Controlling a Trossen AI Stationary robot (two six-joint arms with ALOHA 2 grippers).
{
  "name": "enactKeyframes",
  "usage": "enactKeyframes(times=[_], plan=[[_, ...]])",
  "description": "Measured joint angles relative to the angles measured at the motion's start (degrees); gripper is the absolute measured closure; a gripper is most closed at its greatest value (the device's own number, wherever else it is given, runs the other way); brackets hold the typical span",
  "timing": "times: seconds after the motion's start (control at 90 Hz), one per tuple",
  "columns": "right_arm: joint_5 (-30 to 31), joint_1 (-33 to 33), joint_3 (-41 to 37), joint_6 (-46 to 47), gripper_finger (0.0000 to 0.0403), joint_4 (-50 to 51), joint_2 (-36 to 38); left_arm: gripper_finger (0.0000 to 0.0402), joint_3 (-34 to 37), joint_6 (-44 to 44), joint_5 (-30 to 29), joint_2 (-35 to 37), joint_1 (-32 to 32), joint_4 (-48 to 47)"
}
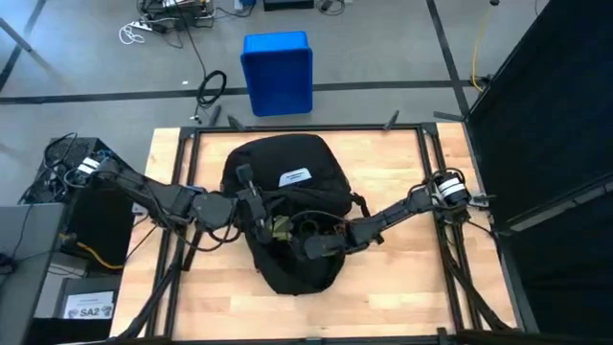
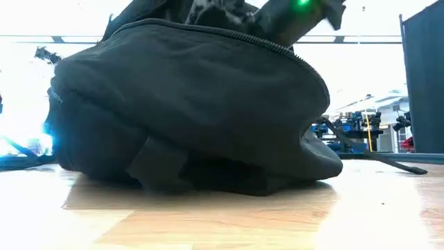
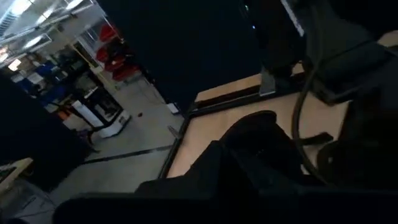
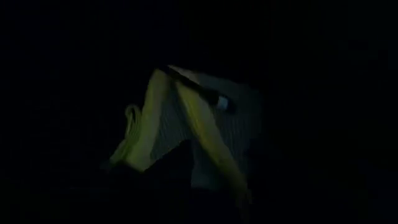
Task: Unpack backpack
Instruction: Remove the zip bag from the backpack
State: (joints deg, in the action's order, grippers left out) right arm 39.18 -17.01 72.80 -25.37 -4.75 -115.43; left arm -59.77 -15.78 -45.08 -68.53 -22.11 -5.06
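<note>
The backpack (image 1: 287,206) lay flat in the middle of the wooden table (image 1: 402,297), its white label (image 1: 295,176) facing up on the half toward the table's far edge. Both arms reached in over its nearer half from opposite sides. The left gripper (image 1: 257,213) sat at the bag's left side, just by the opening, with a bit of pale lining showing beside it; whether its fingers were apart or pinched on fabric could not be told from above, and its own wrist camera showed dark fabric, a corner of the table and the room beyond. The right gripper (image 1: 321,245) rested on or in the opening toward the bag's near end. Its wrist camera looked into near darkness, showing yellow-green strips, grey fabric and a dark, white-tipped piece, so it was probably inside the bag, but its fingers could not be made out. Beyond the table, on the floor, stood a blue box (image 1: 277,72).
</note>
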Motion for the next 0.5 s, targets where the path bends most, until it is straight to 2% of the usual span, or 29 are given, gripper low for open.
enactKeyframes(times=[0.3, 0.5], plan=[[0.0, 4.3, 0.1, -6.5, 0.0194, -4.4, -5.5, 0.0401, 0.1, 1.2, 0.3, -1.1, 0.0, -0.8], [4.1, 7.4, 0.2, -6.5, 0.0199, -9.5, -7.1, 0.0402, 0.1, 1.3, 0.9, -1.3, 0.0, -1.0]])
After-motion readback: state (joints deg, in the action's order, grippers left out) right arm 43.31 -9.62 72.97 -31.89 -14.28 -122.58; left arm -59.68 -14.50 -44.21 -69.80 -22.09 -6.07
